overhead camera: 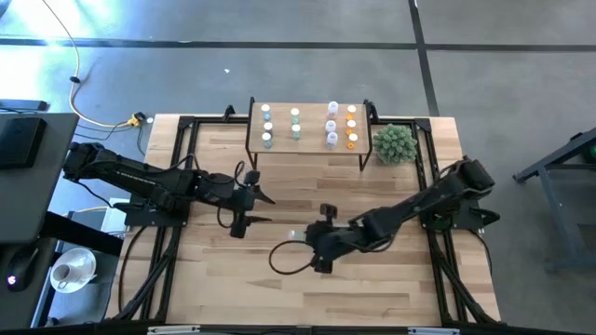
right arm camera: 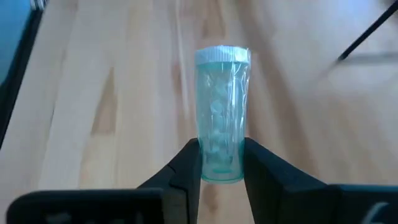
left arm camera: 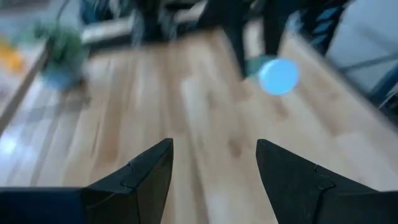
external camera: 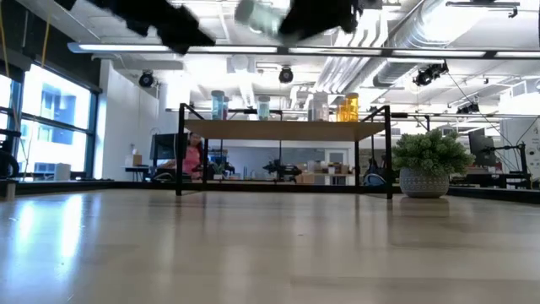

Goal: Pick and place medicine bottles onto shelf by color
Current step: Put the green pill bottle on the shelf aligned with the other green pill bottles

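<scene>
Green-tinted bottle (right arm camera: 222, 112) sits clamped at its base in my right hand (right arm camera: 222, 163), long axis pointing forward, shelf (overhead camera: 307, 147) seemingly far across the bench.

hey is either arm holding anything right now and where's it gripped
The right gripper holds a green medicine bottle, its fingers pinching the lower body, cap pointing away. The left gripper is open and empty.

Two dark jointed arms, black looping cables, wedge-shaped black gripper fingers (left arm camera: 140, 180)
</scene>
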{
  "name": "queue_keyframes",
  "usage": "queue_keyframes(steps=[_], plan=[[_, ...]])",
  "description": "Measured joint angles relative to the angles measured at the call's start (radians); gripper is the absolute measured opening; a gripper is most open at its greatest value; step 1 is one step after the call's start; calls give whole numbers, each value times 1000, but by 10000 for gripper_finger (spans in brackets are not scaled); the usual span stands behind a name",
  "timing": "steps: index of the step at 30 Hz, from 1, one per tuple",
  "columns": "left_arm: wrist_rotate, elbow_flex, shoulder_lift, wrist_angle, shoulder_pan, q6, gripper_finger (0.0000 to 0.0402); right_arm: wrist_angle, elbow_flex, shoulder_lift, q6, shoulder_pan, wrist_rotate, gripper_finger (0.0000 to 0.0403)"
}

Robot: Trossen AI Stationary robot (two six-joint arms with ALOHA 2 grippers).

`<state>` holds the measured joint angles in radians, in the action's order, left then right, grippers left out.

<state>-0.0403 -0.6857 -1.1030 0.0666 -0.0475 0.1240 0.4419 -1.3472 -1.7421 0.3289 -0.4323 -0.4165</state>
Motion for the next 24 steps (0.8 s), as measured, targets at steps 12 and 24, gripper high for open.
queue_keyframes(steps=[12, 24], plan=[[143, 0, -73, -309, 0, 146, 218, -381, 0, 89, -396, -69, -125, 85], [198, 1, -79, -559, -5, 194, 218, -559, 0, 89, -495, -46, -124, 87]])
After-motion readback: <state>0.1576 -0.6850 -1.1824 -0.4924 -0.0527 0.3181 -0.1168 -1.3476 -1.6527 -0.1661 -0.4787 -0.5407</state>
